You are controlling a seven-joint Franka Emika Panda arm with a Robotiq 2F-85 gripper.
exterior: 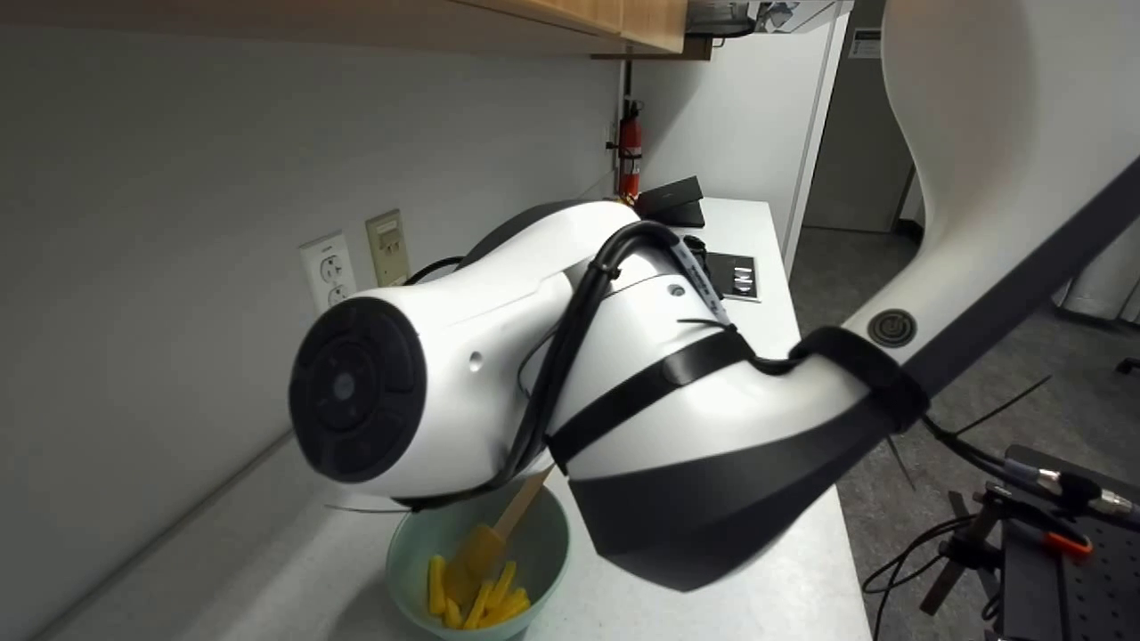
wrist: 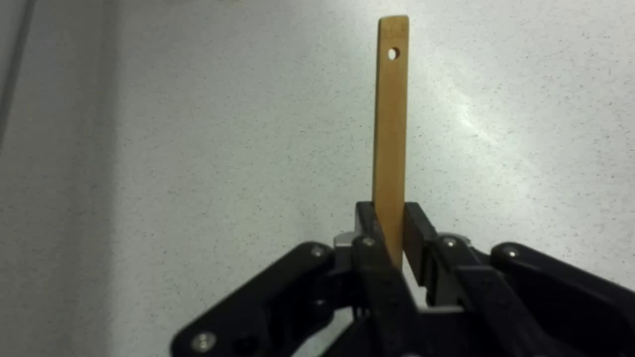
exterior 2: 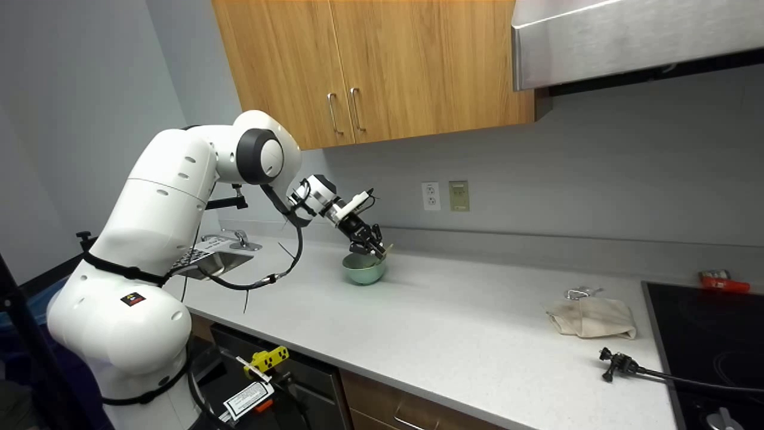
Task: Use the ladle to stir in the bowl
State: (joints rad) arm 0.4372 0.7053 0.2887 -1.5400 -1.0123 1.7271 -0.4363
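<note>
The teal-green bowl point(exterior: 550, 545) stands on the counter and holds several yellow stick-like pieces point(exterior: 503, 605). It also shows in an exterior view point(exterior 2: 363, 275). The yellow-orange ladle point(exterior: 475, 554) is tilted, with its flat head down in the bowl among the yellow pieces. Its handle rises out past the rim. In the wrist view my gripper point(wrist: 389, 218) is shut on the handle of the ladle point(wrist: 392, 119), whose holed end points away. In an exterior view my gripper point(exterior 2: 376, 248) is just above the bowl's rim; elsewhere the arm hides it.
The wall with outlets point(exterior 2: 431, 196) stands behind the bowl. Wooden cabinets point(exterior 2: 418, 65) hang above. A sink point(exterior 2: 221, 263) is near the arm. A folded cloth point(exterior 2: 591, 318), a black clamp-ended rod point(exterior 2: 621, 364) and the cooktop point(exterior 2: 716, 334) lie farther along the counter.
</note>
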